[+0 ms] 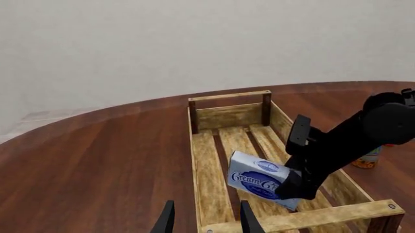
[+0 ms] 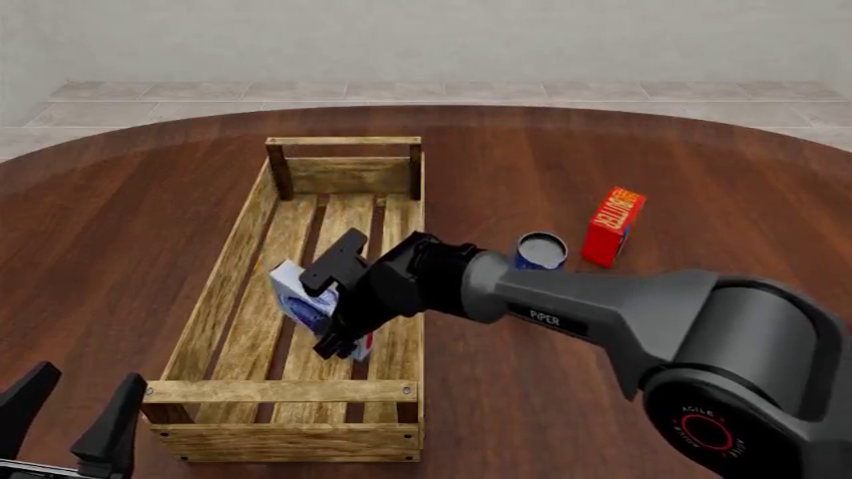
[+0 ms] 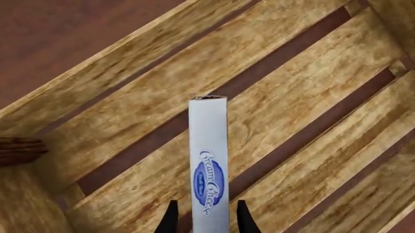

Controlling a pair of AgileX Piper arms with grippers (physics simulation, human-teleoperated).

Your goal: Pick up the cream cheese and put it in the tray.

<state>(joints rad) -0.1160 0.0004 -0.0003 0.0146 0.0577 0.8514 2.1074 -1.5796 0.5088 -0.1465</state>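
White cream cheese (image 2: 295, 290) half hidden by right pincer (image 2: 333, 317), over tray (image 2: 213, 299)

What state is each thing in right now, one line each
cream cheese: tilted, loose on the tray floor.
tray: upright, open, on the table.
right gripper: open around the cream cheese.
left gripper: open, holding nothing.
can: upright beside the tray.
red-orange box: lying on its side.
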